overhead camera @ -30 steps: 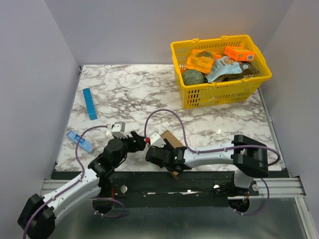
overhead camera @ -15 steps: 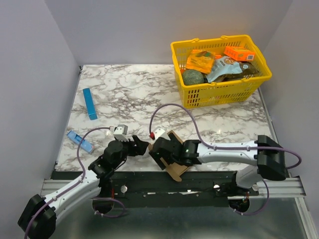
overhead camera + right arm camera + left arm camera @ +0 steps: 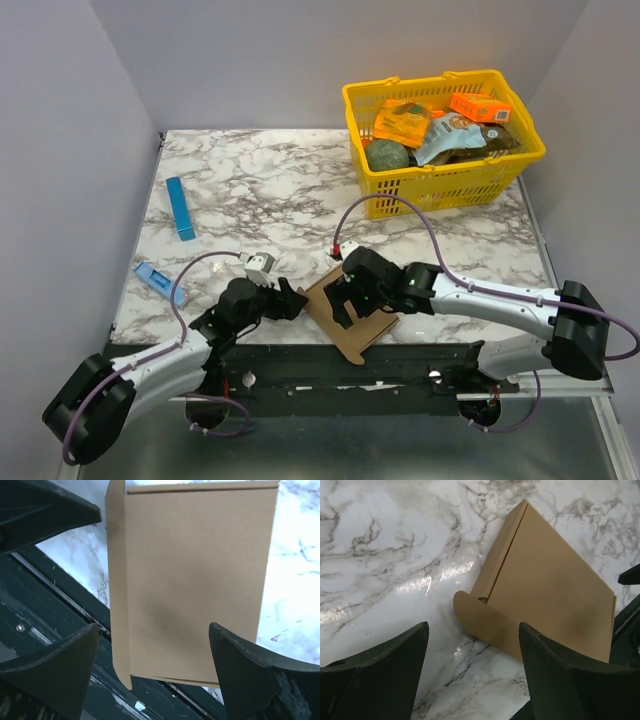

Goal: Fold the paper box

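The paper box (image 3: 365, 335) is a shallow brown cardboard box lying at the table's near edge, one corner hanging over the dark rail. In the left wrist view it (image 3: 545, 595) lies just ahead, a rounded flap pointing at my left gripper (image 3: 472, 630), which is open and holds nothing. That gripper (image 3: 290, 300) sits low on the marble at the box's left edge. My right gripper (image 3: 350, 298) hovers over the box, open. In the right wrist view the box (image 3: 195, 575) fills the space below the spread right gripper (image 3: 154, 630), and nothing is gripped.
A yellow basket (image 3: 430, 195) with orange boxes and other items stands at the back right. A thin blue strip (image 3: 180, 208) lies at the far left, with a small blue object (image 3: 160, 283) nearer me. The dark rail (image 3: 60, 610) runs just past the table's edge.
My right gripper has opened off the paper box and risen, shifting slightly right; the box now lies flat. My left gripper has moved right, up to the box's edge.
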Action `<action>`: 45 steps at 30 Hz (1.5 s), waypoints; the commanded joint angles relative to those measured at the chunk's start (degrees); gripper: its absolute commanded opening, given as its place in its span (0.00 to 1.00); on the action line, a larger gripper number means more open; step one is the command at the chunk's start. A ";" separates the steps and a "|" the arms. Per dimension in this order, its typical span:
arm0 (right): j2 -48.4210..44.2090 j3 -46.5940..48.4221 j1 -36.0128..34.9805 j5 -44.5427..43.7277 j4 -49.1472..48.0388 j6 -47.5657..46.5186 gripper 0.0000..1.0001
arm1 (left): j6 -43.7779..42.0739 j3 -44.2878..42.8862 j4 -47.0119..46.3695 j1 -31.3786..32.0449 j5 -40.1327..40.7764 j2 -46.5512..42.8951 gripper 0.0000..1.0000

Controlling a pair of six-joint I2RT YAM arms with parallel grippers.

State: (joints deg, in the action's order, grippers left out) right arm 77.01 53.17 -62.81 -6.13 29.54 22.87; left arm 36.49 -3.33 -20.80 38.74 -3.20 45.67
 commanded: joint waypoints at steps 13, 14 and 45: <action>-4.33 -3.95 1.63 7.54 -3.00 1.82 0.96 | 7.01 2.63 -22.35 -3.49 -11.73 19.62 0.71; -4.50 -3.77 1.63 7.54 -3.00 1.82 0.96 | 7.45 2.98 -24.71 -4.19 -12.26 20.68 0.70; -6.00 -0.61 0.67 2.89 -0.01 0.07 0.92 | 23.27 6.23 -75.36 -6.13 -15.35 51.12 0.00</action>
State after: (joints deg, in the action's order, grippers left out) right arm 71.66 50.28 -61.39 -0.69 28.34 24.05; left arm 57.63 -3.18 -74.85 32.64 -20.97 99.07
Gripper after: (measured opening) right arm 0.926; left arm 0.010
